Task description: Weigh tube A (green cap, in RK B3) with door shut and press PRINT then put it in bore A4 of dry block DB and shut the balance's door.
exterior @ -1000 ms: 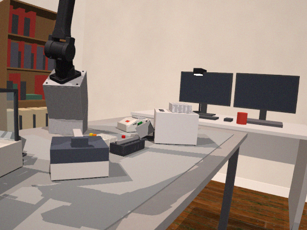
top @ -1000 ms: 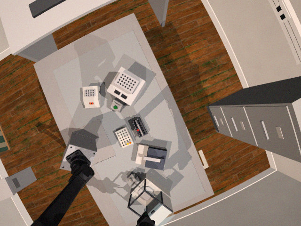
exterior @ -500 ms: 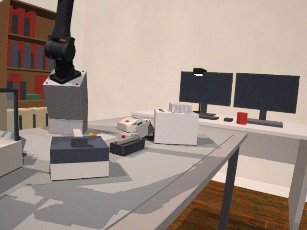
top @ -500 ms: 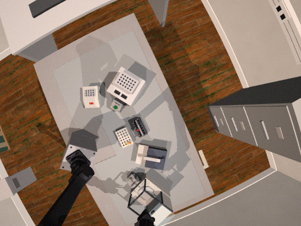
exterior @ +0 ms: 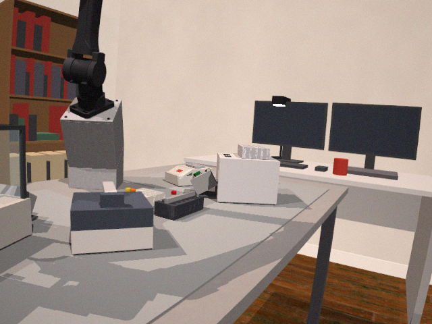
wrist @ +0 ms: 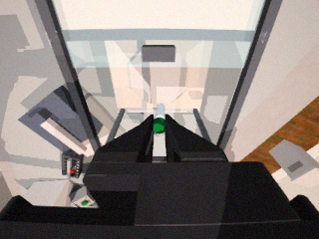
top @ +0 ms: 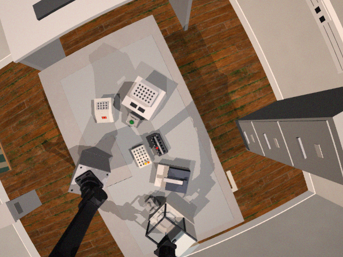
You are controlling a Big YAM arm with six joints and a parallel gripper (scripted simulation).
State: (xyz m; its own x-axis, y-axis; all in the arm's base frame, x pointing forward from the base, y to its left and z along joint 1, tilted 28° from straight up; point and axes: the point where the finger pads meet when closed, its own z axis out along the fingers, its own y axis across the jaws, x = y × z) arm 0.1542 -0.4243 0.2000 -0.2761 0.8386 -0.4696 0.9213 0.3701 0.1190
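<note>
Though partly hidden by the end effector, green-capped tube A.

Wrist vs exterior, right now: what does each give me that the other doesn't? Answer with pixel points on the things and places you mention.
Wrist only: the tool (wrist: pixel 159 119), shut on the green-capped tube (wrist: pixel 159 125), with the balance's glass box (top: pixel 147 231) (wrist: pixel 81 107) framing the view.

Exterior only: two monitors (exterior: pixel 289 123) (exterior: pixel 374 130), the red mug (exterior: pixel 340 166) and the bookshelf (exterior: pixel 5 69).

Both: the spectrophotometer (top: pixel 188 182) (exterior: pixel 111 238) (wrist: pixel 37 111), the magnet block (top: pixel 151 137) (exterior: pixel 165 210) (wrist: pixel 65 160) with its red-capped tube (top: pixel 157 148) (exterior: pixel 173 192) (wrist: pixel 72 171), and part of the balance.
</note>
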